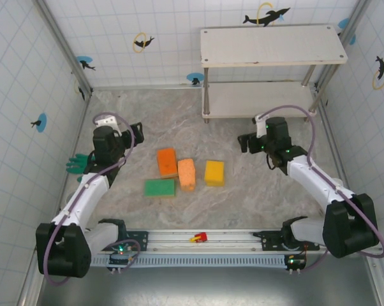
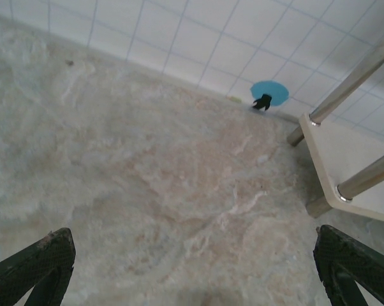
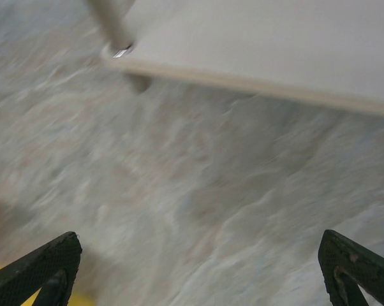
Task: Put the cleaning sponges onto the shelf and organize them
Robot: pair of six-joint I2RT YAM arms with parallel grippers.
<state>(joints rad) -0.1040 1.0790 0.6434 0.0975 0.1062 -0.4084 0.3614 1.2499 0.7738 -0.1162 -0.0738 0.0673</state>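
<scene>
Since the right tool [image 1: 245, 143] and left tool [image 1: 136, 132] stand spread and empty, the right should straddle the yellow sponge [image 1: 214, 173] squarely before closing.

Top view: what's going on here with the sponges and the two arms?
Nothing is held right now. Four sponges, orange sponge, pale orange sponge, yellow sponge and green sponge, lie clustered on the table, none yet on the shelf. The left gripper and right gripper flank them, both open, touching none.
</scene>
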